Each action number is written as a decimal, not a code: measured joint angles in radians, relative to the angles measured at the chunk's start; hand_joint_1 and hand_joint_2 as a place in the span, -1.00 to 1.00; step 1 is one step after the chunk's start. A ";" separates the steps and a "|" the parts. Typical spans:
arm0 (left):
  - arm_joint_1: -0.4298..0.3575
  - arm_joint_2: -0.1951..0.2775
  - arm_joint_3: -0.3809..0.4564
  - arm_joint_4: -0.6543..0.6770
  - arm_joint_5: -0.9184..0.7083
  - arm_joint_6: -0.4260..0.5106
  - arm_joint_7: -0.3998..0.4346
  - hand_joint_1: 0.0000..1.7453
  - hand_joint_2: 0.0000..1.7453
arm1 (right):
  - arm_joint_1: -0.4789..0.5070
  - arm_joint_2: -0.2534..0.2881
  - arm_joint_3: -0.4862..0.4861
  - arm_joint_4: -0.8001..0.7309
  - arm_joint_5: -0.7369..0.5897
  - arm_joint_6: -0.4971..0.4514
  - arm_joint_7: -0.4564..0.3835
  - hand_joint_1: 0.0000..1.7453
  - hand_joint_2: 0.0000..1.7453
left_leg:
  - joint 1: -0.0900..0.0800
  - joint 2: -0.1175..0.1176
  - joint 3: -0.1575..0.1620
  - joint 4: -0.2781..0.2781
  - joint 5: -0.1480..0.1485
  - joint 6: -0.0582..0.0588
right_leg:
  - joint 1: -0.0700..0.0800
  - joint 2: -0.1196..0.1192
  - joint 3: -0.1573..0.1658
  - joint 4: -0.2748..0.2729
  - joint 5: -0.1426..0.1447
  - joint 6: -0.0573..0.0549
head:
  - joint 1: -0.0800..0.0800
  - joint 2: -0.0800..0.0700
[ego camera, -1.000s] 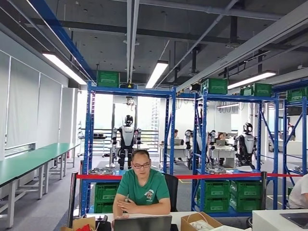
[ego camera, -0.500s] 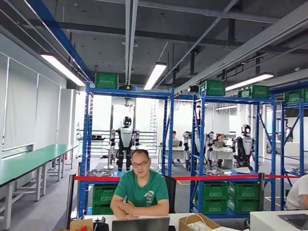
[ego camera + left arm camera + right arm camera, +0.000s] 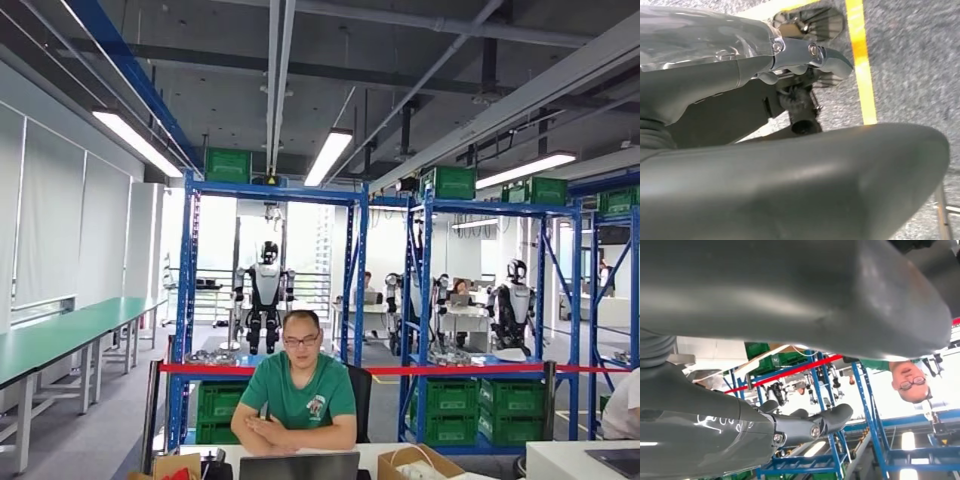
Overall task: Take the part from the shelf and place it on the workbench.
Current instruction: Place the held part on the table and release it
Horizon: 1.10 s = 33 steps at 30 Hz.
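The part could not be identified with certainty in any view; round metallic items [image 3: 210, 356] lay on the middle level of the blue shelf [image 3: 187, 300] at lower left of the head view, and similar items [image 3: 450, 354] lay on the neighbouring rack at lower right. Whether either was the required part could not be determined.

Task progress was judged to be at its start. No part was held, and the shelf stood well apart from the robot, behind a red barrier tape [image 3: 392, 369] and a seated person in a green shirt [image 3: 296, 392]. Approach, grasp, carry and placement on the counter all remained to be done. A green-topped counter [image 3: 45, 342] ran along the left edge of the head view; whether it was the intended workbench could not be confirmed.

The left robot hand [image 3: 806, 57] pointed toward a grey floor carrying a yellow line [image 3: 862, 65]. Its visible fingers [image 3: 830, 56] lay extended, enclosing nothing and touching nothing: released.

The right robot hand [image 3: 810, 426] was seen against the blue racking. Its fingers [image 3: 836, 416] were likewise extended and empty: released, with no contact on any object.
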 joint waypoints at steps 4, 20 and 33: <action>0.002 0.002 0.000 0.000 0.000 -0.003 0.002 -1.00 -1.00 | 0.000 0.002 0.005 -0.013 -0.003 0.000 0.000 -1.00 -1.00 | -0.001 0.001 -0.013 0.024 -0.025 -0.017 | -0.004 -0.004 0.009 -0.028 0.007 -0.020 | 0.000 0.000; 0.009 0.010 0.001 0.000 0.000 -0.003 0.005 -1.00 -1.00 | 0.019 -0.001 0.019 -0.021 -0.012 -0.001 -0.001 -1.00 -1.00 | 0.003 0.003 0.002 0.001 0.008 0.009 | -0.007 -0.003 -0.032 0.055 -0.047 0.013 | 0.000 0.000; 0.008 0.013 0.001 0.000 0.000 -0.011 0.010 -1.00 -1.00 | 0.009 -0.003 0.025 -0.022 -0.022 -0.002 -0.001 -1.00 -1.00 | 0.003 0.005 -0.048 -0.012 0.077 -0.017 | 0.004 -0.004 0.119 -0.050 -0.060 -0.009 | 0.000 0.000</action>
